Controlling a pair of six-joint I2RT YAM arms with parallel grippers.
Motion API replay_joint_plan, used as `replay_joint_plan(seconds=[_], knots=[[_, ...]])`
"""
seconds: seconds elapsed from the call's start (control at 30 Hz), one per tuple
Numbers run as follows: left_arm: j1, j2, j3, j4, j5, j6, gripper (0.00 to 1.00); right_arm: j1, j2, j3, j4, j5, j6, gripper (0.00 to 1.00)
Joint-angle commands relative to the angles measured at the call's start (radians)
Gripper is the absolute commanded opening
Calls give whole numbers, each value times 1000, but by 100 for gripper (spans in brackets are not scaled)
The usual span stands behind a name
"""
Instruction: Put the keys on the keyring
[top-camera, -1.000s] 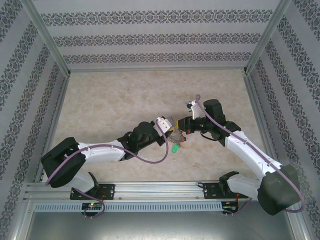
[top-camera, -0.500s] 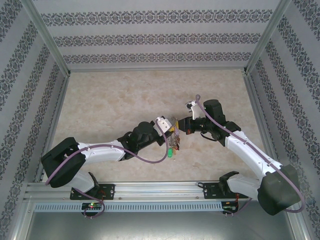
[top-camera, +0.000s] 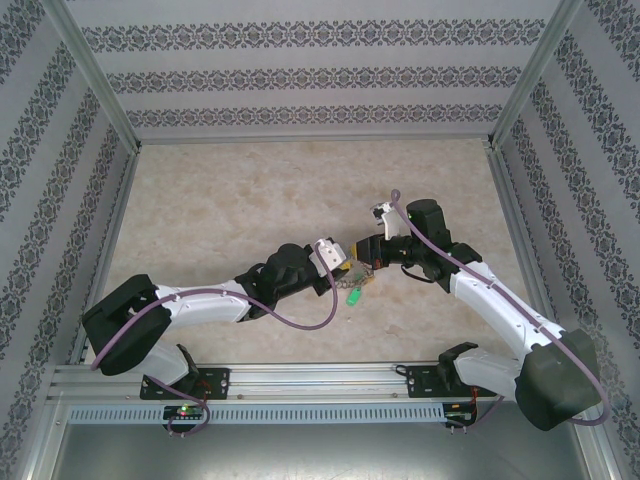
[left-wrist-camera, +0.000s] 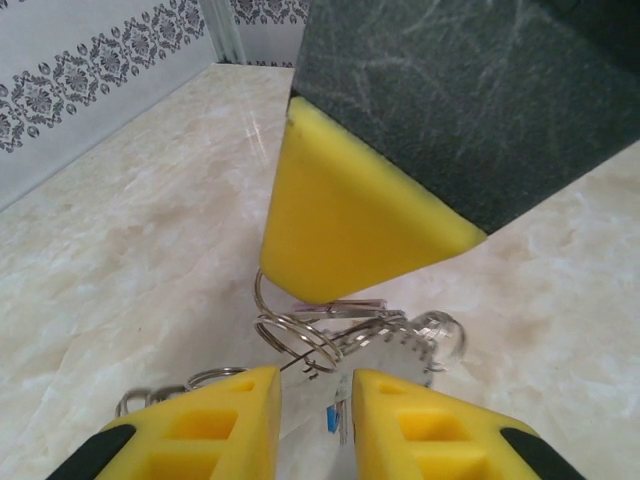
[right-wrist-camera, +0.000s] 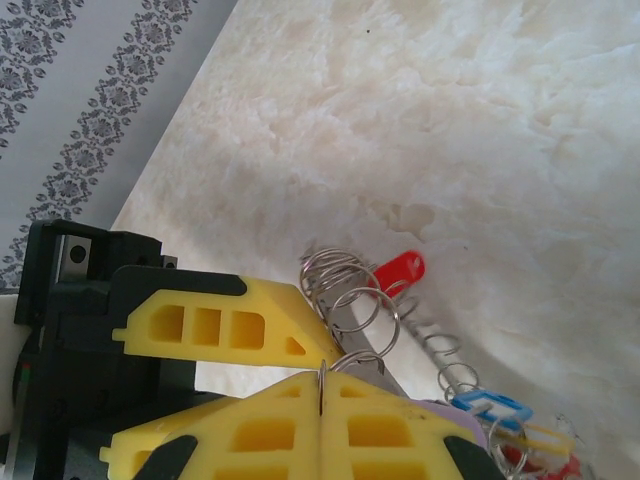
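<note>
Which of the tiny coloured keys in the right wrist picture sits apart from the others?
The red key, alone just beyond the wire loops. The blue key and yellow key bunch together farther right, near the picture's lower edge.

Pose: left arm (top-camera: 200, 300) low, stretched forward and right; right arm (top-camera: 500, 300) bent at elbow, reaching in toward it. Tips of left gripper (top-camera: 344, 268) and right gripper (top-camera: 364, 256) nearly meet. Left fingers (left-wrist-camera: 210, 425) narrowly apart. Right fingers (right-wrist-camera: 400, 430) pressed together, just beyond left fingertips, angled down.
</note>
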Motion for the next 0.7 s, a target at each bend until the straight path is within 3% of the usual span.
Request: replay_joint_plan(seconds=[0.0,0.27,0.67], knots=[[-10,0,29,-11,17,22,25,15,-24,33,32,-40,-17,0],[-12,0,29,7,17,21,24,15,-19,36,34,-37,-14,0],[-15,-53,-35,-1,-30,2,30,15,-12,41,38,-29,-13,0]])
